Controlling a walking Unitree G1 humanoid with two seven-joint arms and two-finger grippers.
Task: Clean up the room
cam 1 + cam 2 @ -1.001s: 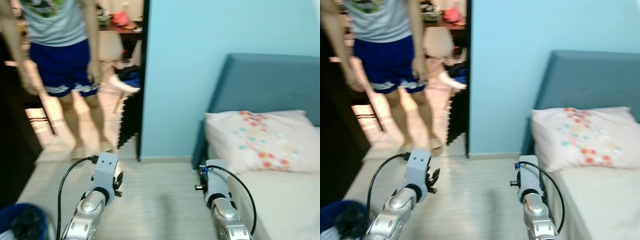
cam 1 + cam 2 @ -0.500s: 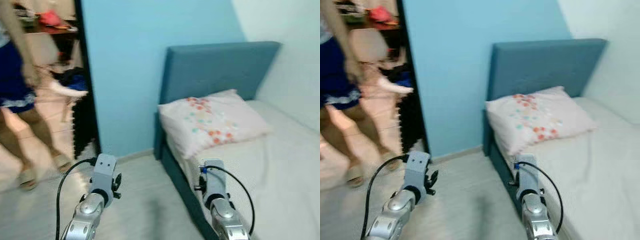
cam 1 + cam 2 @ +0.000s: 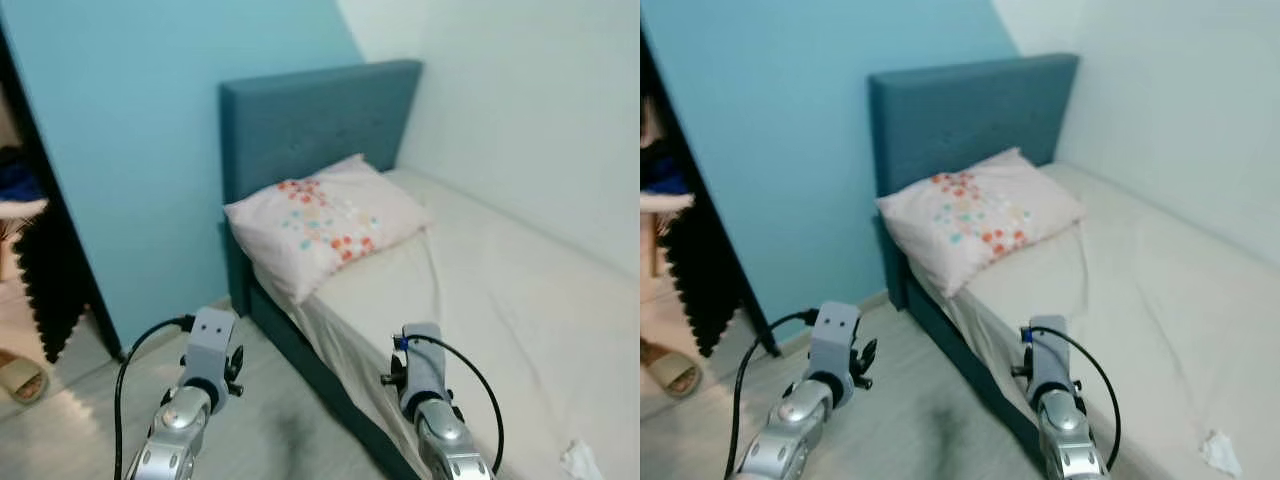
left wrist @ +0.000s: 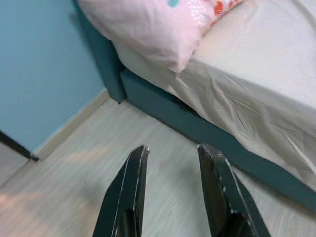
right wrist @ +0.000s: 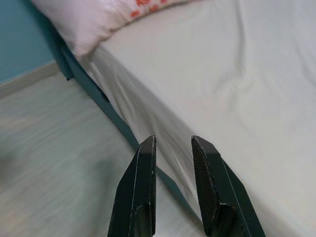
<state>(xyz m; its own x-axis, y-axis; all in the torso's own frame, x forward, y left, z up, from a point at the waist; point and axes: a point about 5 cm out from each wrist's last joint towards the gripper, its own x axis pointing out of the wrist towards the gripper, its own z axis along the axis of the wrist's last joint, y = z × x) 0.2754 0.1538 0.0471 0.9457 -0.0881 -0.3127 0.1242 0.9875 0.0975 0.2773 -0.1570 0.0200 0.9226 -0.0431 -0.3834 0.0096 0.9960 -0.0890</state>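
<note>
Head view: 1 crumpled tissue (image 3: 1220, 451) lies on the bed (image 3: 1160, 300), near my right claw (image 5: 173, 187). Both claws, left (image 4: 173, 192) included, are open, empty. Tissue probably light, soft; pinch its middle.

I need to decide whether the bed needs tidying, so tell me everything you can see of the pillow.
The pillow is pale pink, soft-looking fabric with a scatter of small red, orange and teal dots across its upper face. It lies flat at the head of the bed, on the cream sheet, with its back edge against the teal padded headboard. It sits askew, one corner reaching past the mattress edge toward the floor side. It looks plump and unwrinkled. Nothing lies on it.
</note>
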